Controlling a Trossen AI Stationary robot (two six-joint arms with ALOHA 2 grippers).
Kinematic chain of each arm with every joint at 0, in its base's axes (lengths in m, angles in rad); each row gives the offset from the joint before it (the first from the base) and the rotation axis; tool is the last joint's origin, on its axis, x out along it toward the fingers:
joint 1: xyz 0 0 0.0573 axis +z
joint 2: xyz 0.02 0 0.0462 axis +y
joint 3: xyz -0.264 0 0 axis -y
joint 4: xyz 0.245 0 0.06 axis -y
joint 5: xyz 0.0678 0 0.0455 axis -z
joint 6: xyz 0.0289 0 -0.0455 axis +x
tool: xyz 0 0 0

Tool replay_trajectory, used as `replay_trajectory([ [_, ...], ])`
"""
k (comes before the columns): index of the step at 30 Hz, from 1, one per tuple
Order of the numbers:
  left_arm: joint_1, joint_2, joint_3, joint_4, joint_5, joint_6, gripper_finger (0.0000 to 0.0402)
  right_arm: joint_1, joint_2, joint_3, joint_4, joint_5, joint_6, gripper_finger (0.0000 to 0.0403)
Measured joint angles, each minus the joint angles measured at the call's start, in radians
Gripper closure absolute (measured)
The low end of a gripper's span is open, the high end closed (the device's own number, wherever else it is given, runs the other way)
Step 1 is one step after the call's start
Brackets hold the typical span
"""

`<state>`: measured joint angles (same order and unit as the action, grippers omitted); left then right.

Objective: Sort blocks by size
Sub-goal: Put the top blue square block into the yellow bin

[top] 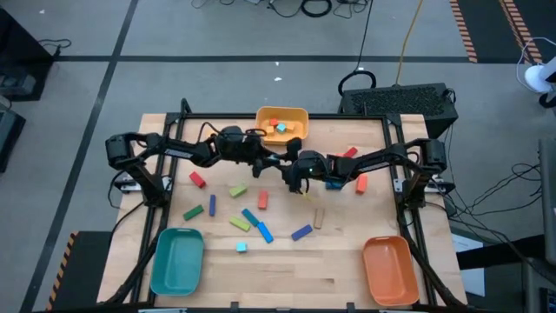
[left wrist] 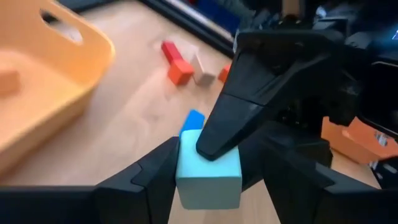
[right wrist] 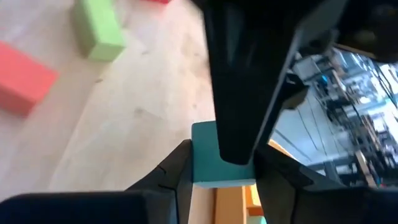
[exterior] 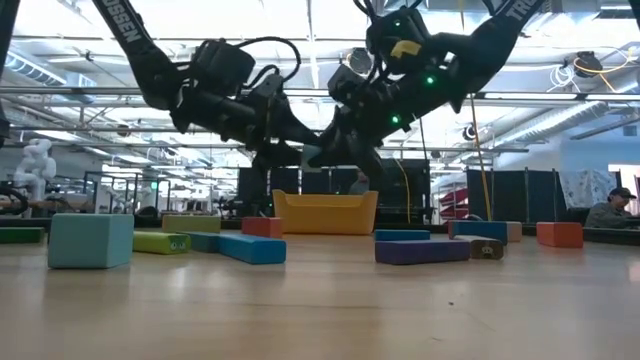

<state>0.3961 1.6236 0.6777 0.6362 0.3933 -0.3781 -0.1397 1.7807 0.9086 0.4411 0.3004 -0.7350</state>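
Note:
My left gripper (top: 270,162) and my right gripper (top: 290,167) meet tip to tip above the middle of the table, just in front of the yellow tray (top: 282,124). Both are around one small teal cube (left wrist: 208,171), which also shows in the right wrist view (right wrist: 208,158) and, high above the table, in the low view (exterior: 312,155). Several other blocks lie flat on the wood: a red brick (top: 197,179), a green one (top: 238,190), a blue bar (top: 301,232) and a small teal cube (top: 241,247). My left gripper has the teal cube loose between its two open fingers. It comes in about level from the table's left. The cube is lifted clear of the table. My right gripper pinches the same cube by two opposite faces (right wrist: 202,165) between its two fingers, coming from the table's right. In the left wrist view one of its fingers (left wrist: 227,118) lies on the cube's top. The left arm's finger (right wrist: 245,81) hides part of the cube.
The yellow tray holds small blocks (top: 280,128). A teal tray (top: 177,259) stands at the near left and an orange tray (top: 390,269) at the near right. More blocks lie by the right arm (top: 360,183). Bare wood lies between the two near trays.

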Motion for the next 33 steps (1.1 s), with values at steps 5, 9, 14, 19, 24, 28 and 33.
replay_trajectory([
  [5,0.033,-0.052,0.0,-0.013,-0.01,0.04,0.0185,-0.031,-0.002,0.002,0.019,0.004,0.064,0.0279],
  [9,0.045,-0.074,0.004,-0.022,0.016,0.045,0.0185,-0.065,0.003,-0.009,-0.024,0.035,0.1,0.0279],
  [14,0.051,-0.071,0.002,-0.03,-0.001,0.046,0.0185,-0.092,-0.013,-0.002,-0.002,0.015,0.135,0.0279],
  [19,0.056,-0.069,0.001,0.044,-0.004,0.043,0.0185,-0.164,-0.012,0.031,-0.011,0.01,0.207,0.0279],
  [24,0.055,-0.07,0.002,0.049,-0.081,0.043,0.0185,-0.274,-0.013,0.115,-0.142,-0.119,0.39,0.0279],
  [28,0.063,-0.07,0.002,0.04,-0.085,0.051,0.0185,-0.335,0.0,0.198,-0.268,-0.181,0.514,0.0278],
  [33,0.06,-0.069,0.002,0.038,-0.085,0.054,0.0198,-0.375,0.079,0.304,-0.376,-0.272,0.592,0.0278],
])
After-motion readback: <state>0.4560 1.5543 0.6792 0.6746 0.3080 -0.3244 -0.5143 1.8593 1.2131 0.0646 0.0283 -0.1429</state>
